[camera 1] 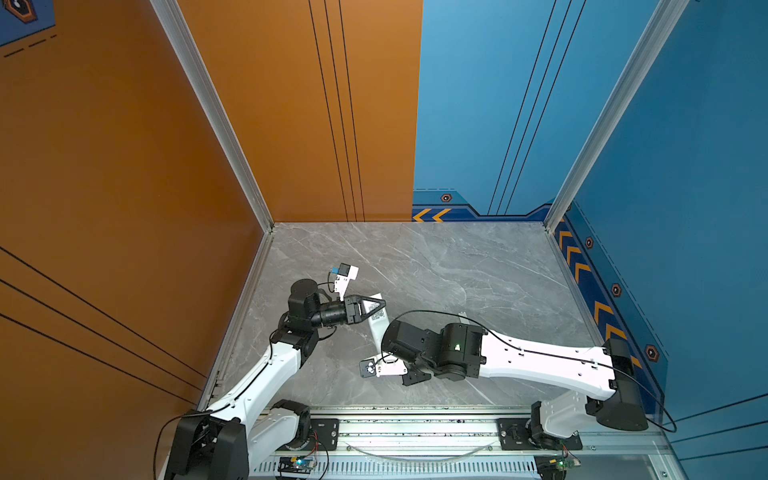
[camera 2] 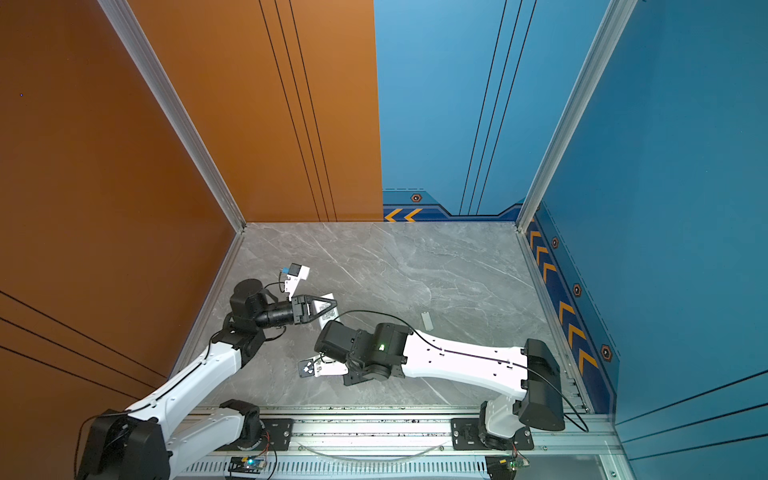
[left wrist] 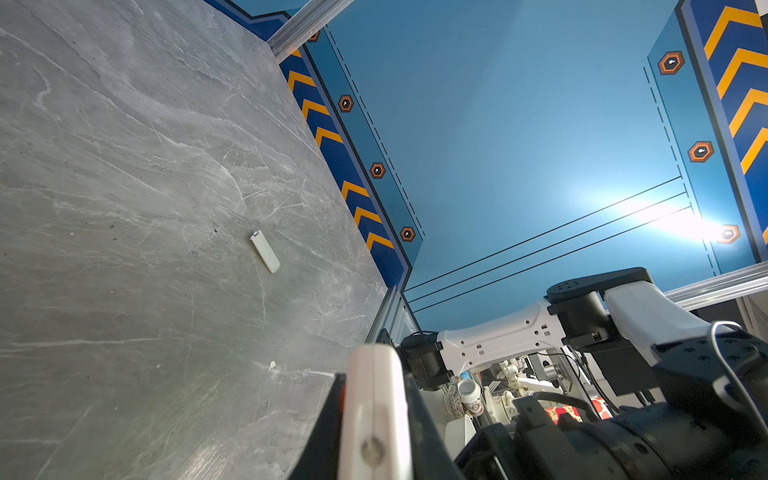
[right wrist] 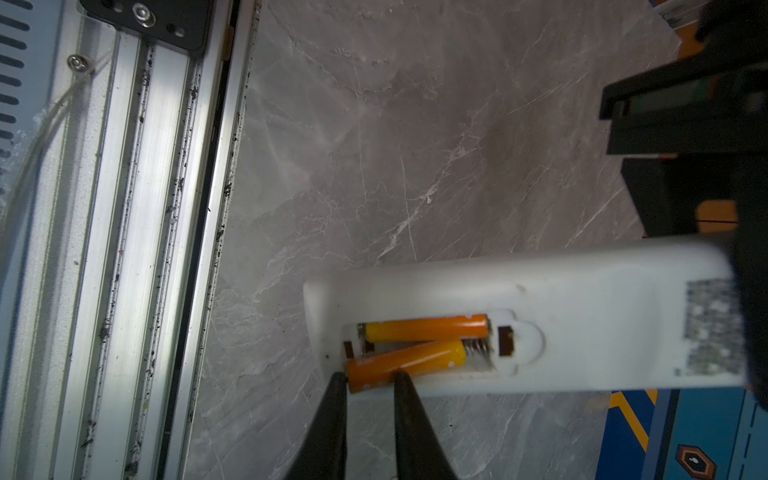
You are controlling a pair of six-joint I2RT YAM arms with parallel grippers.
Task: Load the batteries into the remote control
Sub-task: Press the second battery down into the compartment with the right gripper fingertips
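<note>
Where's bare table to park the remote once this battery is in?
Free: the far half of the table, from the back walls toward the cover plate. Crowded: the near middle, where both arms meet around the remote and the tilted battery.

Remote control (right wrist: 540, 316): end toward 3 o'clock in the right wrist view blurred and covered by a dark gripper body; in both top views mostly hidden beneath the arms, compartment unseen. Right gripper (right wrist: 370, 376): fingers cut off by the 6 o'clock edge; hidden under its wrist in top views. Cover plate (camera 2: 427, 321): too small for detail.
</note>
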